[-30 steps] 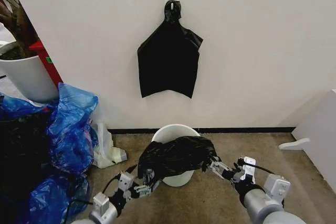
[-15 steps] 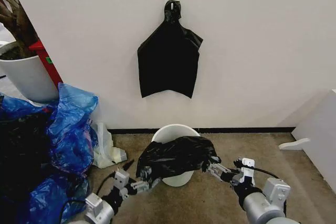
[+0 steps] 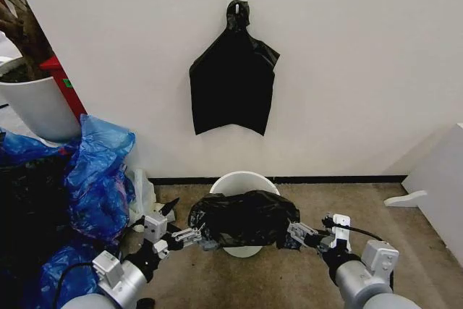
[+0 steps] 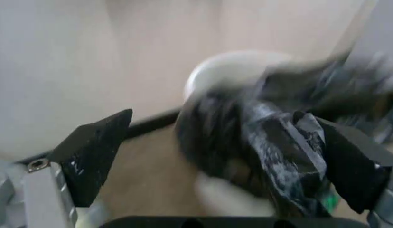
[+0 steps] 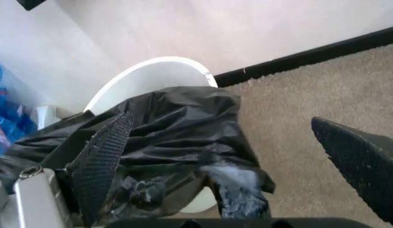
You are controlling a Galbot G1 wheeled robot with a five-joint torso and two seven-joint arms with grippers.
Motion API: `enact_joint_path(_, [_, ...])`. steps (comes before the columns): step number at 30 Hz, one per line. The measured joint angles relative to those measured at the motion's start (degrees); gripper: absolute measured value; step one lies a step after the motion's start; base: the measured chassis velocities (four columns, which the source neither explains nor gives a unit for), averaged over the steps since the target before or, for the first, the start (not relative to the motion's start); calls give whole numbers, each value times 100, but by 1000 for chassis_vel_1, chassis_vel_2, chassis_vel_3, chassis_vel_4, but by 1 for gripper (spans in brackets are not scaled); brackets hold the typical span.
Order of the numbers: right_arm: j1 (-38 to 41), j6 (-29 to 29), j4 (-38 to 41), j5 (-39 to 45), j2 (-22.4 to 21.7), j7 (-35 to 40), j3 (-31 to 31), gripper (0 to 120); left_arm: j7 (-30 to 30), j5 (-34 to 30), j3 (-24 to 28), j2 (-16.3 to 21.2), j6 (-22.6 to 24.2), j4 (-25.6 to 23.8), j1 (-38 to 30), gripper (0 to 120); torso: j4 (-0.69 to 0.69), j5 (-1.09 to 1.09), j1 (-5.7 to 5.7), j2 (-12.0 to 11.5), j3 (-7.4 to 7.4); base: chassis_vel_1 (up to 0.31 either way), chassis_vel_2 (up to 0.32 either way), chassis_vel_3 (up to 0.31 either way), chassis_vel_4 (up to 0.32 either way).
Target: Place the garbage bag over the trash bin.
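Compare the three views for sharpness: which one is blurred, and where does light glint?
Left wrist view: smeared with blur, the bag and bin streaked, pale glints on the plastic. Right wrist view: crisper, bag folds clear, a white sheen low on the plastic. Head view: evenly lit and sharp, the wall bag throwing hardly any shadow.

Blue plastic bags [image 3: 98, 171], plant pot [image 3: 40, 106]

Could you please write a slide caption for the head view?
Both end effectors, left and right, stretch the black garbage bag across the near rim of the white trash bin.
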Motion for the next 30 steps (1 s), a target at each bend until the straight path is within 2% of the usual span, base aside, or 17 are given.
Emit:
enact_joint_path(3, [-28,0,0,0,13,0,-1,100,447,129,-117,42,-65,224,-5,100,0,-1,0,0,0,0,0,0,0])
enact_joint_path(6, [-40,-1,-2,10,8,1,-6,100,1750,-4,-413,164,-161,439,-85,100,-1,1,0,0,0,0,0,0,0])
enact_joint_path(9, [-37,-4,-4,9,10,-2,-19,100,2496,-312,-604,183,-177,501,-234,100,-1,1,0,0,0,0,0,0,0])
enact_joint_path(21, [29,-130,-7,-249,70,-556,-97,100,3876,-1121,-910,156,-211,785,-730,100,0,2,0,0,0,0,0,0,0])
enact_joint_path(26, [216,-130,-25,-294,114,-655,-141,100,4117,-1439,-853,154,54,740,-938,100,0,2,0,0,0,0,0,0,0])
enact_joint_path(30, [238,-125,-95,-326,153,-703,-143,100,4080,-1805,-783,171,257,641,-1112,100,-2,3,0,0,0,0,0,0,0])
